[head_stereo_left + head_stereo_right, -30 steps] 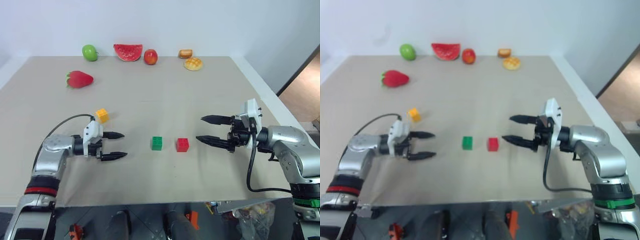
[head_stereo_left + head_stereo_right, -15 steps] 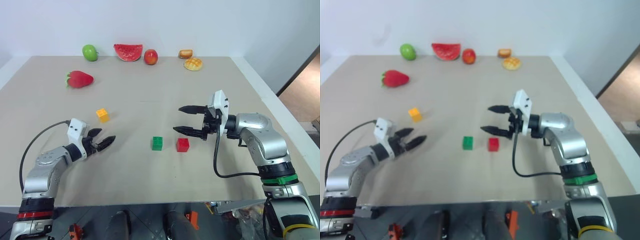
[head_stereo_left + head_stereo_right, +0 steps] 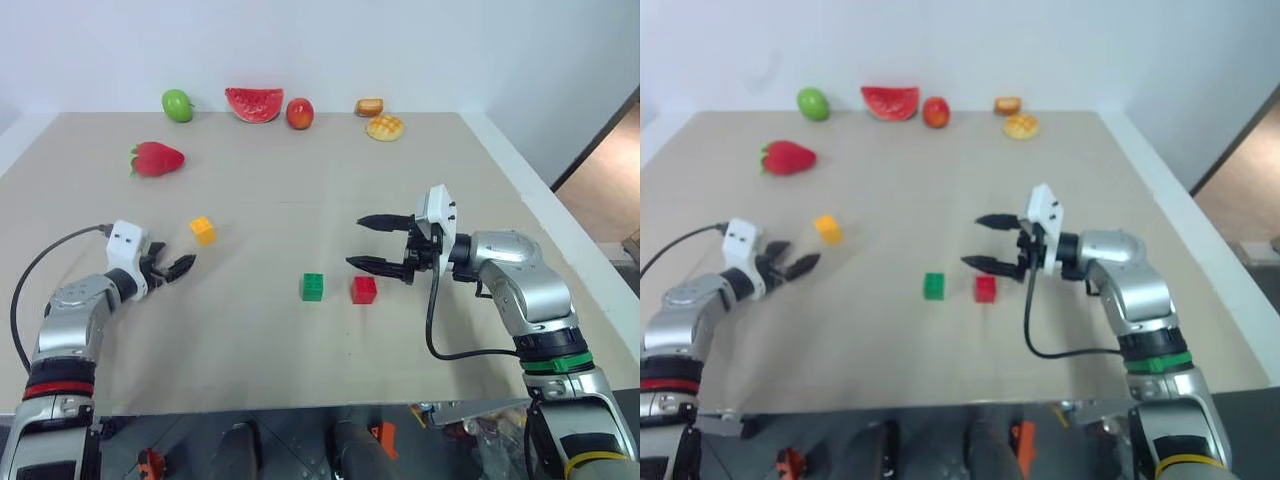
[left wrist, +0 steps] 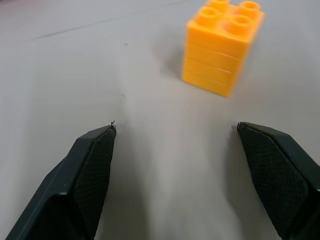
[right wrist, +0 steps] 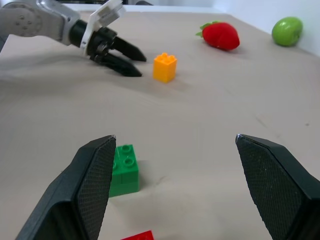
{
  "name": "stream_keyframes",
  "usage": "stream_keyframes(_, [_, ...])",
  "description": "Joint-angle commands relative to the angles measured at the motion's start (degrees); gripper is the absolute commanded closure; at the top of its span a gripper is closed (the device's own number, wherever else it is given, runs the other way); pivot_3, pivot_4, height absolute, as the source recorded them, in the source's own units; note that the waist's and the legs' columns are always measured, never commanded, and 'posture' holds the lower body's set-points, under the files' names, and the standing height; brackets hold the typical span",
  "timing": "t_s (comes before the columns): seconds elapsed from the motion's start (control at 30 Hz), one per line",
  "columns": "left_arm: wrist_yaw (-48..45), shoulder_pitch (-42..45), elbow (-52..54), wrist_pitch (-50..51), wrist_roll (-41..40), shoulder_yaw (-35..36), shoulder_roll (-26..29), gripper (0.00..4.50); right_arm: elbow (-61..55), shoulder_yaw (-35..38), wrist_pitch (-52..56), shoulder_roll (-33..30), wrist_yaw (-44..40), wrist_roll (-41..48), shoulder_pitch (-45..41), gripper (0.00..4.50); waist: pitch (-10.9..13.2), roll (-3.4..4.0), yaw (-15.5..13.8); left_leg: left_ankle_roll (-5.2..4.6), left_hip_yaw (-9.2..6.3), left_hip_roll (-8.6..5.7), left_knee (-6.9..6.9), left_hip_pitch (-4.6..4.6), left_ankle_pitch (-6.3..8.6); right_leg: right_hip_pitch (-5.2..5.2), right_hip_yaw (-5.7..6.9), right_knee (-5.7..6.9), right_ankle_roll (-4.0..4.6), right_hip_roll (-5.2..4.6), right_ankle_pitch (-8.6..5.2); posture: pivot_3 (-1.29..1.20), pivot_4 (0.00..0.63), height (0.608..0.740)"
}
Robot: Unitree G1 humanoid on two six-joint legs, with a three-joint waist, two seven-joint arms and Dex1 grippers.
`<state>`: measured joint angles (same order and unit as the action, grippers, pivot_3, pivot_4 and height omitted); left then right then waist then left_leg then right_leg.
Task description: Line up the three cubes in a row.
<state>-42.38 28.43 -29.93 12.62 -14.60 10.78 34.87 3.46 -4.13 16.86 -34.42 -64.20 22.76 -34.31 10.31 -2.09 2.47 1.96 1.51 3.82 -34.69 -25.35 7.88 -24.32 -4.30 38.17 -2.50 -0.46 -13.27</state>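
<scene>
- On the beige table (image 3: 300, 190), the three cubes lie apart from both grippers: the green cube (image 3: 313, 287) and the red cube (image 3: 364, 290) sit side by side near the middle, with a small gap between them.
- The yellow-orange cube (image 3: 203, 230) stands by itself, off to the left of that pair and a little farther from the robot, so it is out of line with them.
- The left gripper (image 3: 178, 267) points toward the yellow-orange cube from just short of it; its two black fingers are spread, with nothing between them, and the cube stands ahead of the gap, nearer one finger than the other.
- The right gripper (image 3: 366, 242) reaches in from the right, its tips above and just behind the red cube; its jaws are parted wide and empty.
- Along the far edge of the table lie a green apple (image 3: 177, 104), a watermelon slice (image 3: 255, 103), a red-orange fruit (image 3: 300, 113) and two bread rolls (image 3: 380, 118).
- A strawberry (image 3: 157, 159) lies nearer, on the left side, well beyond the yellow-orange cube.
</scene>
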Motion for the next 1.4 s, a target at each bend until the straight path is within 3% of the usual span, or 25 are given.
stream_keyframes(0.03, [-3.74,4.38,-5.32,-4.66,0.77,-0.85,0.53,0.49,-2.8,2.02,-0.09,-0.47,0.34,0.92,-0.23,0.52,0.0,0.0,-0.02,0.0,0.0,0.0,0.0,0.0,0.0,0.01,0.0,0.0,-0.03,0.0,0.02,0.0,0.15,0.74])
stream_keyframes(0.23, [-8.71,11.98,-15.33,-8.42,1.68,-2.88,-1.89,0.49,-4.79,2.78,1.12,-1.01,0.77,1.78,0.85,0.52,0.0,0.0,-0.04,0.0,0.0,0.0,0.0,-0.02,0.0,0.0,0.01,0.0,-0.21,0.01,0.1,0.0,0.15,0.74])
stream_keyframes(0.47, [-8.18,17.0,-23.65,-11.5,2.98,-2.82,-3.27,0.49,-5.81,3.54,1.68,-1.35,1.62,1.66,1.89,0.52,0.0,0.0,0.11,0.0,-0.01,-0.01,0.02,-0.03,0.0,-0.01,0.0,0.0,-0.25,0.02,0.1,0.0,0.15,0.74])
stream_keyframes(0.5, [-8.59,17.18,-23.87,-11.55,2.87,-2.78,-3.35,1.02,-5.82,3.66,1.77,-1.35,1.73,1.64,1.89,0.52,0.0,0.0,0.11,0.0,-0.02,-0.01,0.03,-0.02,0.0,-0.02,0.0,0.01,-0.24,0.04,0.1,0.0,0.15,0.74])
stream_keyframes(0.63, [-9.88,16.42,-23.38,-11.92,2.81,-2.76,-2.98,2.39,-6.14,3.95,2.0,-1.56,2.01,1.83,2.28,0.52,0.0,0.0,0.09,0.0,-0.02,-0.01,0.03,-0.03,0.0,-0.02,0.0,0.01,-0.24,0.04,0.1,0.0,0.15,0.74])
stream_keyframes(0.7, [-10.78,15.95,-22.6,-12.52,3.17,-3.11,-2.6,3.06,-5.84,3.9,1.81,-1.69,2.01,1.65,2.41,0.52,0.0,0.0,0.08,0.0,-0.02,-0.01,0.03,-0.03,0.0,-0.02,0.0,0.01,-0.25,0.04,0.1,0.0,0.15,0.74])
stream_keyframes(0.73, [-11.85,15.69,-21.6,-12.91,3.26,-3.5,-2.54,3.18,-5.68,3.9,1.74,-1.74,1.93,1.62,2.41,0.52,0.0,0.0,0.08,0.0,-0.02,-0.01,0.03,-0.03,0.0,-0.02,0.0,0.01,-0.25,0.04,0.1,0.0,0.15,0.74])
stream_keyframes(0.87, [-17.57,14.66,-16.76,-15.45,3.8,-6.07,-2.99,3.17,-4.51,3.55,1.24,-1.61,1.77,1.16,1.69,0.52,0.0,0.0,0.07,0.01,-0.03,-0.01,0.03,-0.04,0.0,-0.02,0.0,0.01,-0.24,0.04,0.09,0.0,0.15,0.74])
stream_keyframes(1.1, [-38.94,8.29,-0.4,-19.17,1.26,-15.57,-3.07,3.17,-6.11,3.8,3.24,-2.6,-0.42,3.13,2.09,0.52,0.0,0.0,0.08,0.01,-0.01,-0.02,0.03,-0.05,0.0,0.01,-0.03,0.0,-0.22,0.0,0.08,0.0,0.15,0.74])
stream_keyframes(1.4, [-45.21,13.05,-12.6,-25.56,4.2,-18.02,-3.99,3.17,-13.15,9.18,9.28,-10.27,-5.09,10.1,9.34,0.52,0.0,0.0,0.07,-0.01,-0.04,-0.01,-0.04,-0.04,-0.01,0.01,-0.02,0.01,0.0,0.02,-0.05,0.0,0.15,0.74])
